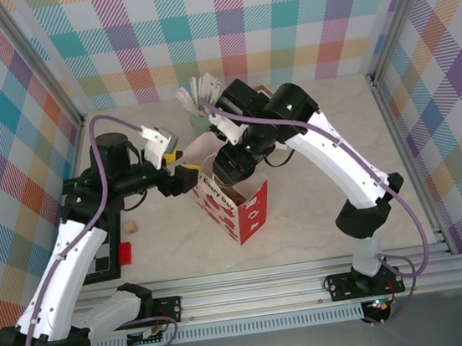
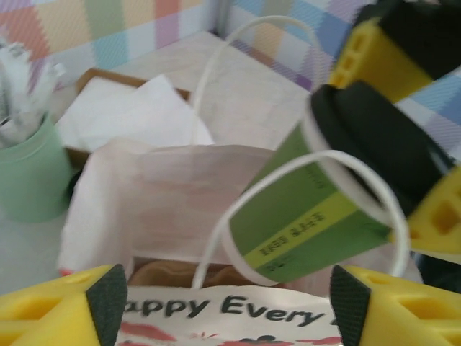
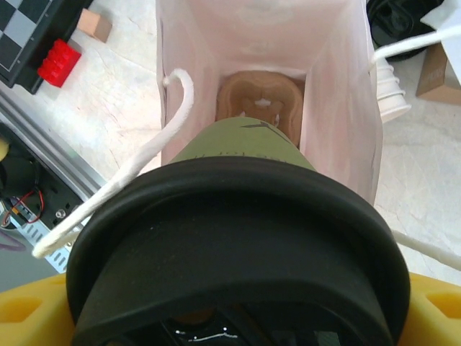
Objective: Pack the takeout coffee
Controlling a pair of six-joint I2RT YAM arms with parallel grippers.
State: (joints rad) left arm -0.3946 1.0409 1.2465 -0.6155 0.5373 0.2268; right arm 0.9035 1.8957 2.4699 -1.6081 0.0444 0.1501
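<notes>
Green coffee cup (image 2: 310, 216) hangs over the paper bag (image 2: 144, 194), lid (image 3: 230, 238) clamped by the right gripper (image 2: 396, 140); the left gripper (image 2: 229, 303) gapes wide. Next, it probably needs lowering upright inside.

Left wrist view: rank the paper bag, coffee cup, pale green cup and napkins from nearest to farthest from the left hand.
1. Paper bag: right in front of the left hand, centre.
2. Coffee cup: tilted over the bag's mouth, right side.
3. Pale green cup: beyond the bag, far left.
4. Napkins: behind that cup, farthest back.
</notes>
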